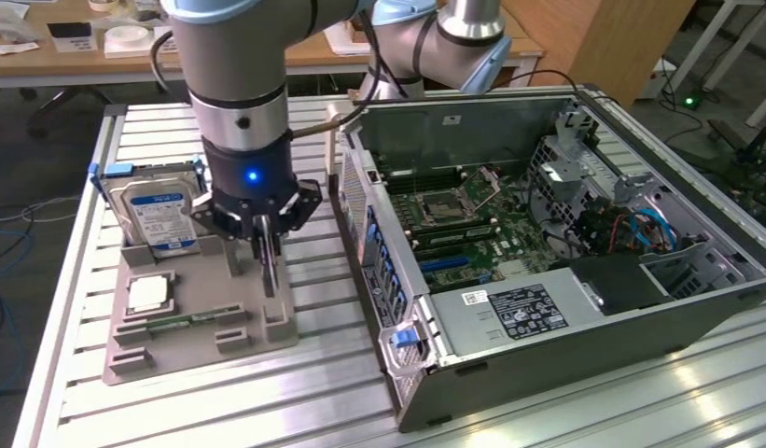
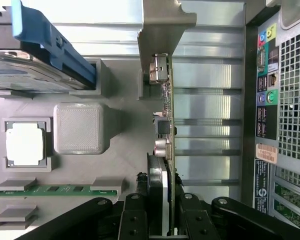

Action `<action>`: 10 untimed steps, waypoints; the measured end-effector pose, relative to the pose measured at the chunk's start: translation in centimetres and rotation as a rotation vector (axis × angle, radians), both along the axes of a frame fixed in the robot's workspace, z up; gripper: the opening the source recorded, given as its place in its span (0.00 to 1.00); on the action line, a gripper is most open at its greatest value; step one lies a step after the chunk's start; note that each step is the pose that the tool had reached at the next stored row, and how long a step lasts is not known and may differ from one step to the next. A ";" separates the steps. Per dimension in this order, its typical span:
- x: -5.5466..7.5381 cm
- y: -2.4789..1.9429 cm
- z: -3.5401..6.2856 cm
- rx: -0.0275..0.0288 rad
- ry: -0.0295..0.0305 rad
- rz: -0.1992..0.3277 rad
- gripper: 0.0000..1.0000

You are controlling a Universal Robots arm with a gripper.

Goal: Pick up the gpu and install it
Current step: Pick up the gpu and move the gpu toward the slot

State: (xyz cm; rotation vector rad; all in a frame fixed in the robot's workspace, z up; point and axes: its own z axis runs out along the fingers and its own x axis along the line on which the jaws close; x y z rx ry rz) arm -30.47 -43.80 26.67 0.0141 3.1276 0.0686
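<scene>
Wrist view: tool (image 2: 162, 192) tight around the upright gpu (image 2: 166, 125).

Holder tray (image 1: 196, 294) was plain grey, hard drive (image 1: 159, 217) silver with a blue label and blue rail, memory stick (image 2: 55, 190) green. The gpu (image 2: 166, 125) looked dark green with a silver bracket, gripper (image 2: 161, 210) was black, and the table (image 1: 296, 411) was ribbed silver.

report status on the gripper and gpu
Gripper shut on gpu. Card on edge above gray holder. Nothing between it and open computer case.
</scene>
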 end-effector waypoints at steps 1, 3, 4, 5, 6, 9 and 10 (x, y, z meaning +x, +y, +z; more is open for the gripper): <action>0.0 0.00 0.18 0.0001 0.0000 0.000 0.28; 0.0 0.00 0.70 -0.0001 0.0001 0.000 0.28; 0.0 0.00 0.99 0.0000 0.0000 0.000 0.28; 0.0 0.00 1.23 0.0001 -0.0001 0.000 0.28; 0.0 0.00 1.47 0.0000 0.0000 0.000 0.28; 0.0 0.00 2.17 0.0000 0.0000 0.000 0.28; 0.0 0.00 2.40 0.0000 0.0000 0.000 0.28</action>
